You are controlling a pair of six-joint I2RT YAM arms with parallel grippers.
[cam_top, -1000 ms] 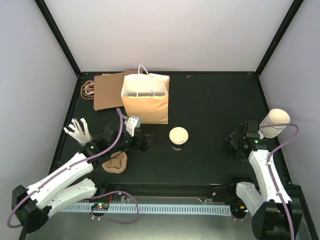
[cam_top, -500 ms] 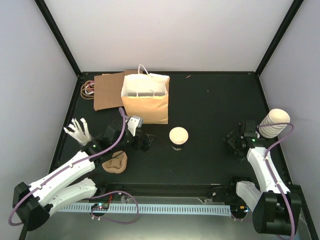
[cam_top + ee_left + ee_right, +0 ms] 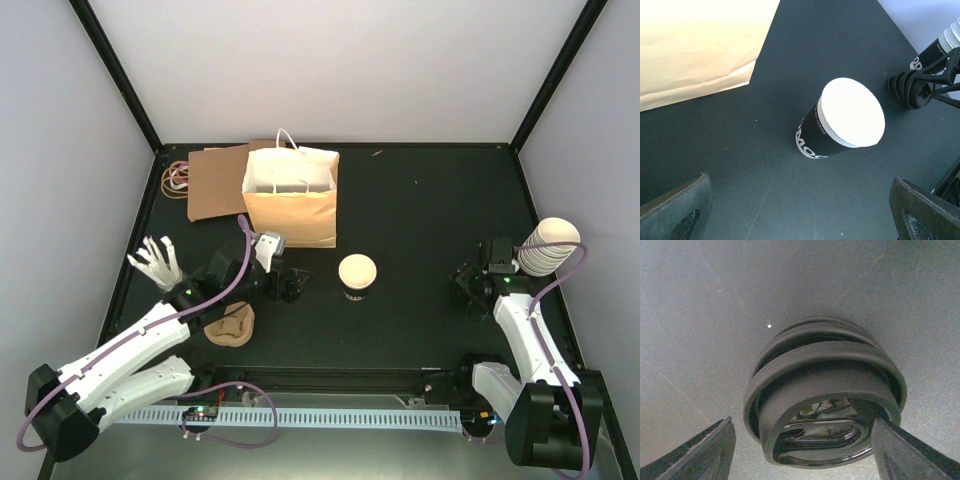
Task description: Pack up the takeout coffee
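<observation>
The takeout coffee cup (image 3: 357, 275), dark with white lettering and a pale round top, stands upright mid-table; the left wrist view shows it (image 3: 840, 127) ahead of my fingers. My left gripper (image 3: 287, 285) (image 3: 800, 215) is open, a short way left of the cup, holding nothing. My right gripper (image 3: 470, 285) (image 3: 802, 432) is open astride a stack of black plastic lids (image 3: 822, 410) (image 3: 910, 90). The right finger (image 3: 910, 450) touches the stack's edge and the left finger (image 3: 700, 450) stands apart from it.
An open paper bag (image 3: 290, 195) stands behind the cup, with flat brown card (image 3: 212, 183) and rubber bands (image 3: 175, 178) to its left. Stacked cream cups (image 3: 548, 246) lie at the right edge. A tan pulp piece (image 3: 230, 325) and a white spiky plastic item (image 3: 155, 262) sit near my left arm.
My right gripper's jaws have narrowed around the lid stack and the arm has shifted slightly. The left gripper has stayed in place. The cup has not moved.
</observation>
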